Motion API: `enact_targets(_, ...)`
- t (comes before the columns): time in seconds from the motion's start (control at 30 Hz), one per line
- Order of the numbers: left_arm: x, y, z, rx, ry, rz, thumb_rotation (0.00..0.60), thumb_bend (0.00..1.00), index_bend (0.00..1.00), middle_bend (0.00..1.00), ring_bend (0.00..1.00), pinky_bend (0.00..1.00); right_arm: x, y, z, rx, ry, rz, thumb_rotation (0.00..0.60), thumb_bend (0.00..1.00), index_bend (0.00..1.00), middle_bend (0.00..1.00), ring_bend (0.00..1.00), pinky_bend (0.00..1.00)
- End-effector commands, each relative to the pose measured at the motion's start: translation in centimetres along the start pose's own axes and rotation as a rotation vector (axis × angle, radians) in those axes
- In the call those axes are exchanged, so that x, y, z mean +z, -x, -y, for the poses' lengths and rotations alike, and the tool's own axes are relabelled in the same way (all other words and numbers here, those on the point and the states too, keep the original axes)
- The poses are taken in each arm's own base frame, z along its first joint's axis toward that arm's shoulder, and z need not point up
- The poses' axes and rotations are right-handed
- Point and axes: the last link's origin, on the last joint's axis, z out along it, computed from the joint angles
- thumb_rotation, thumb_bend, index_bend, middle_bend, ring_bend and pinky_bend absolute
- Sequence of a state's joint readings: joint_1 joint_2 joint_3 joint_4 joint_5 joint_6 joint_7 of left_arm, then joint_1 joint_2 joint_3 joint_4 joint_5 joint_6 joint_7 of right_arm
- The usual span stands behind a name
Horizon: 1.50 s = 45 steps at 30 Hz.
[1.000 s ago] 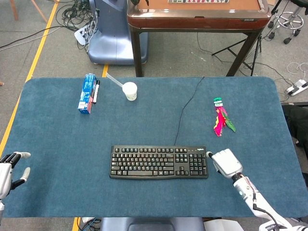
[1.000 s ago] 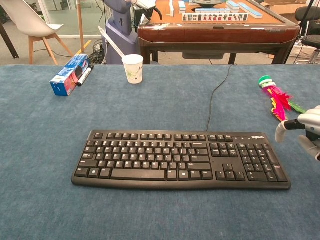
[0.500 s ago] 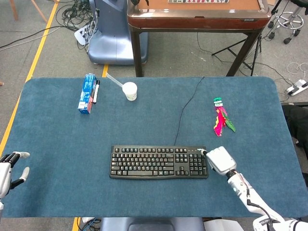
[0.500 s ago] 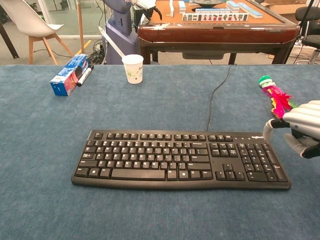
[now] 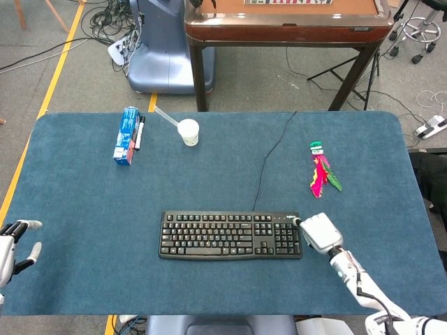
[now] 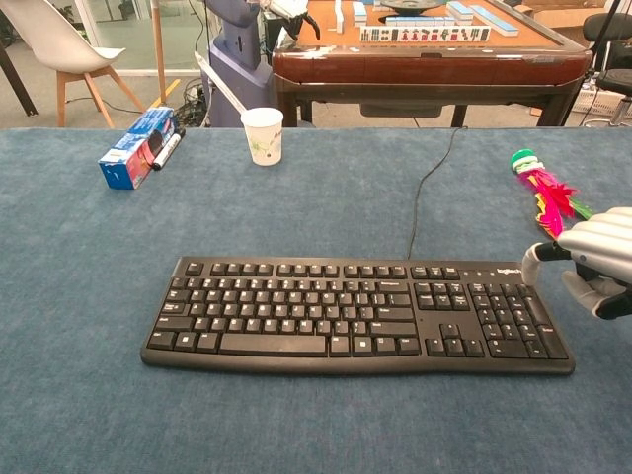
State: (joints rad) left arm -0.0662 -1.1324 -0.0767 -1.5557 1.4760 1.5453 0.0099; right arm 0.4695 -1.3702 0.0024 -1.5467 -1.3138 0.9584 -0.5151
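Observation:
A black keyboard (image 5: pixel 231 234) (image 6: pixel 357 314) lies in the front middle of the blue table (image 5: pixel 209 174), and its cable (image 5: pixel 267 162) runs to the far edge. My right hand (image 5: pixel 319 232) (image 6: pixel 592 262) sits at the keyboard's right end with its fingers curled in and nothing in them. Its index fingertip is against the top right corner. My left hand (image 5: pixel 12 244) hovers at the table's front left edge, fingers spread, holding nothing. The chest view does not show it.
A white paper cup (image 5: pixel 188 132) (image 6: pixel 263 135) with a straw stands at the back. A blue box (image 5: pixel 126 135) (image 6: pixel 136 148) with a black marker (image 5: pixel 139 132) beside it lies at the back left. A pink and green feathered shuttlecock (image 5: pixel 320 171) (image 6: pixel 545 190) lies at the right. Beyond the table stands a brown one (image 5: pixel 286 24).
My right hand has slid left from beside the keyboard to its right end, then held still. My left hand has barely moved.

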Motion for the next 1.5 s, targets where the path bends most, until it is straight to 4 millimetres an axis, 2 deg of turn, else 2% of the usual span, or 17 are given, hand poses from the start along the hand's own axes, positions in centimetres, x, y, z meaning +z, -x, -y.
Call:
enact_targets(0.03,0.0,0.0,0.0,-0.002,-0.001,0.0,0.6,0.32,0.39,0.39,0.38,0.53,0.1,0.0,0.1,0.0,-0.003,0.0,0.6,1.0,0.33,1.0,1.0,1.0)
enact_targets(0.53,0.0,-0.1,0.3,0.007,-0.009,0.009,0.6,0.32,0.39,0.39,0.38,0.53,0.3,0.5,0.3,0.013,-0.003,0.017,0.6,1.0,0.33,1.0,1.0,1.0)
enact_targets(0.73,0.0,-0.1,0.2,-0.003,-0.01,0.007,0.6,0.32,0.39,0.39,0.38,0.53,-0.7,-0.5,-0.1,0.018,-0.029,-0.022,0.6,1.0,0.33,1.0,0.99,1.0)
enact_targets(0.9,0.0,-0.1,0.2,-0.001,-0.01,0.011,0.6,0.32,0.39,0.39,0.38,0.53,-2.4,-2.2,-1.3,0.031,-0.029,-0.064,0.6,0.98,0.34,0.85,0.83,1.0)
enact_targets(1.03,0.0,0.0,0.1,0.001,-0.005,0.015,0.6,0.32,0.39,0.39,0.38,0.53,-4.3,-3.3,-2.4,0.042,0.004,-0.13,0.6,0.89,0.39,0.71,0.7,0.99)
enact_targets(1.13,0.0,0.1,0.1,0.002,-0.005,0.015,0.6,0.32,0.39,0.39,0.38,0.53,-5.9,-3.7,-3.4,0.054,0.041,-0.139,0.6,0.71,0.39,0.6,0.56,0.88)
enact_targets(1.27,0.0,0.1,0.1,0.002,-0.003,0.015,0.6,0.32,0.39,0.39,0.38,0.53,-8.0,-4.4,-4.5,0.074,0.099,-0.194,0.6,0.62,0.39,0.43,0.35,0.63)
enact_targets(1.37,0.0,0.1,0.0,0.0,0.001,0.015,0.6,0.32,0.39,0.39,0.38,0.53,-9.5,-4.7,-5.1,0.112,0.147,-0.274,0.6,0.57,0.39,0.4,0.31,0.57)
enact_targets(1.5,0.1,0.3,-0.1,-0.002,0.007,0.017,0.6,0.32,0.39,0.39,0.38,0.53,-11.5,-4.5,-5.8,0.134,0.2,-0.334,0.6,0.55,0.4,0.39,0.31,0.57)
